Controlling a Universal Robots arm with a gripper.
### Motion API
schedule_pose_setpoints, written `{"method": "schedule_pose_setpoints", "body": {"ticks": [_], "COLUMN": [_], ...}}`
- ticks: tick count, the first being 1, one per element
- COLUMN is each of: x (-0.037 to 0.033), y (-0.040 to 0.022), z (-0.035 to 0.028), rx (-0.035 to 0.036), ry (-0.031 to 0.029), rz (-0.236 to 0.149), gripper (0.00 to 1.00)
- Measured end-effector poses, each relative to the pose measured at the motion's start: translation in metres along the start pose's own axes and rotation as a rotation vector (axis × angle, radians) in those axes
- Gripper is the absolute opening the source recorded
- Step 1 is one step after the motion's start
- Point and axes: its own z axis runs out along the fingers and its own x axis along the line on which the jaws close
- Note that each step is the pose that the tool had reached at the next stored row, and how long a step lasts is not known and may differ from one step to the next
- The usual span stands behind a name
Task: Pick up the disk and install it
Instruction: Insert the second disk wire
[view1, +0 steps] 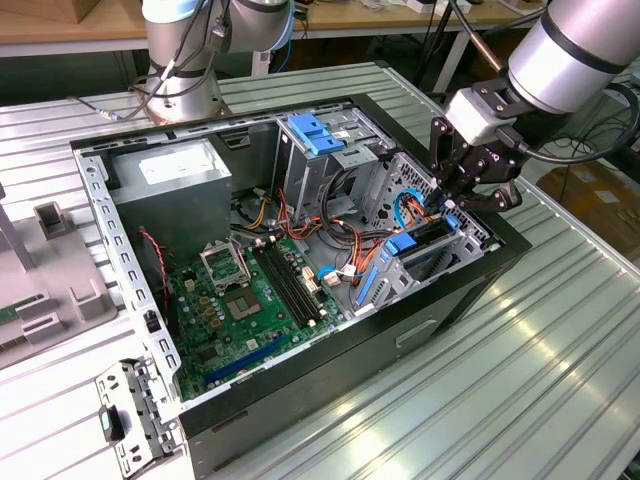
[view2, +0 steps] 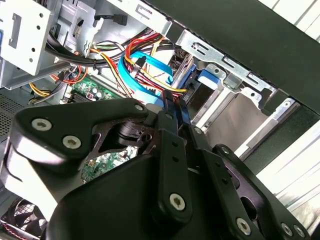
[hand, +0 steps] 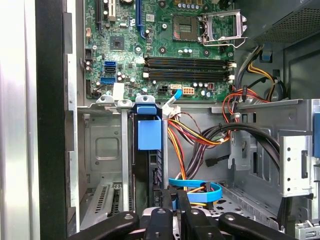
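**Near the end effector.** In the first wrist view the end effector (hand: 174, 200) hung over the open computer case with its fingers (hand: 165, 202) drawn almost together. Whether they pinched an edge could not be told.

**Just beyond it.** The disk (hand: 149, 132) stood on edge in a slot of the drive cage (hand: 100, 150), blue carrier outward. It was probably set this way so it could slide along the cage rails. A blue cable (hand: 200, 192) looped just beside the end effector.

**Farther off.** The motherboard (hand: 165, 30) lay flat on the case floor.

**Other views.** The second wrist view showed the end effector (view2: 175, 107) from behind, tip near the same cable (view2: 150, 67). The exterior view alone showed the whole case (view1: 330, 370) lying on its side on the ribbed worktop (view1: 500, 400). There the end effector (view1: 447, 205) stood directly over the tilted disk (view1: 425, 245), well apart from the power supply (view1: 165, 175).
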Motion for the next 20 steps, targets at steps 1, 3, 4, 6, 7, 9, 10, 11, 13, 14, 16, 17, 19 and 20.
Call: {"method": "schedule_pose_setpoints", "body": {"ticks": [1, 3, 4, 6, 7, 9, 10, 11, 13, 14, 16, 17, 19, 20], "x": [0.0000, 0.0002, 0.0005, 0.0023, 0.0034, 0.0061, 0.0073, 0.0084, 0.0106, 0.0115, 0.0128, 0.0132, 0.0132, 0.0135], "y": [0.0000, 0.0005, 0.0014, 0.0064, 0.0072, 0.0079, 0.0079, 0.0080, 0.0082, 0.0082, 0.0083, 0.0088, 0.0098, 0.0105], "z": [0.0000, 0.0000, 0.0000, -0.0001, -0.0002, 0.0000, 0.0004, 0.0008, 0.0011, 0.0013, 0.0012, 0.0012, 0.0012, 0.0011], "rx": [0.0000, 0.0000, 0.0000, 0.0000, 0.0000, 0.0000, -0.0001, -0.0001, -0.0002, -0.0003, -0.0006, -0.0010, -0.0014, -0.0016], "ry": [0.0000, 0.0001, 0.0000, -0.0004, -0.0006, -0.0018, -0.0027, -0.0039, -0.0100, -0.0141, -0.0270, -0.0431, -0.0726, -0.0828], "rz": [0.000, 0.000, 0.000, 0.000, 0.000, 0.000, 0.000, 0.000, 0.000, 0.000, 0.000, 0.000, 0.000, 0.000], "gripper": [0.16, 0.16, 0.16, 0.16, 0.16, 0.16, 0.16, 0.16, 0.16, 0.16, 0.16, 0.16, 0.16, 0.16]}}
